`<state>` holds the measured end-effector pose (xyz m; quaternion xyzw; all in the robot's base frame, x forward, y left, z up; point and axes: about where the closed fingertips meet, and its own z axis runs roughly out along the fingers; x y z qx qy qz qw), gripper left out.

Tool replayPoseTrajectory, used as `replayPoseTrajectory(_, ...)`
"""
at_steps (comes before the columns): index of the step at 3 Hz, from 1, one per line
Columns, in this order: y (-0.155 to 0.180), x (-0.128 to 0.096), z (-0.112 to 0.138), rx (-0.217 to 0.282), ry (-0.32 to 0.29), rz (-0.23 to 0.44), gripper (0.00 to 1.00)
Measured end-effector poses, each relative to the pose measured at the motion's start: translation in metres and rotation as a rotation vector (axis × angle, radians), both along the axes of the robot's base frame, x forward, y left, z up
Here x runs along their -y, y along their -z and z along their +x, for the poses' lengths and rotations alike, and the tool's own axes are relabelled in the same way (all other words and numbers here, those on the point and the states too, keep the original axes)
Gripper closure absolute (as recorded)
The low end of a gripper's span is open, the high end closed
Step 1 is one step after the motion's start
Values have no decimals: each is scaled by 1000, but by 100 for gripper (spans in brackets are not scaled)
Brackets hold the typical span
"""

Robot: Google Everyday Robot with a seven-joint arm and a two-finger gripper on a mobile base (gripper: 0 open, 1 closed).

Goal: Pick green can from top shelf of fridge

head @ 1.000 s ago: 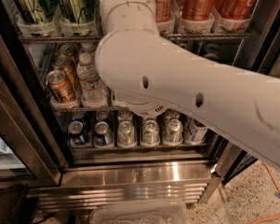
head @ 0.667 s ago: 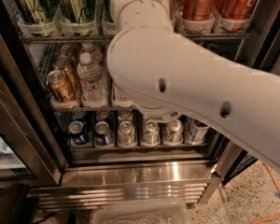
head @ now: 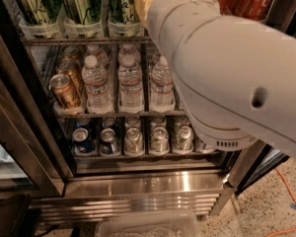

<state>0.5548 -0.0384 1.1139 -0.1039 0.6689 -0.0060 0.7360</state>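
We are at the shiny light-green metal can (head: 121,4) at twelve o'clock.
Our end effector (head: 144,4) is right by it, open or closed we cannot tell.

Gold-brown cans (head: 64,89) fill the left lane of the middle rack, just beside three lanes of water bottles (head: 130,83). Below them stand blue cans (head: 82,141) and silver cans (head: 159,140), and red cola cans (head: 251,0) show at upper right. A clear plastic bin (head: 148,225) sits on the speckled floor (head: 266,211) near an orange cable (head: 287,194); the hand is hidden up by the top edge.
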Motion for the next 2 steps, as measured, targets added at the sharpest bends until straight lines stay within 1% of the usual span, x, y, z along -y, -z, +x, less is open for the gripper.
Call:
replayPoseTrajectory(1, 18, 19, -13, -87, -54, -20, 100)
replayPoseTrajectory(2, 63, 26, -19, -189, -152, -41, 100)
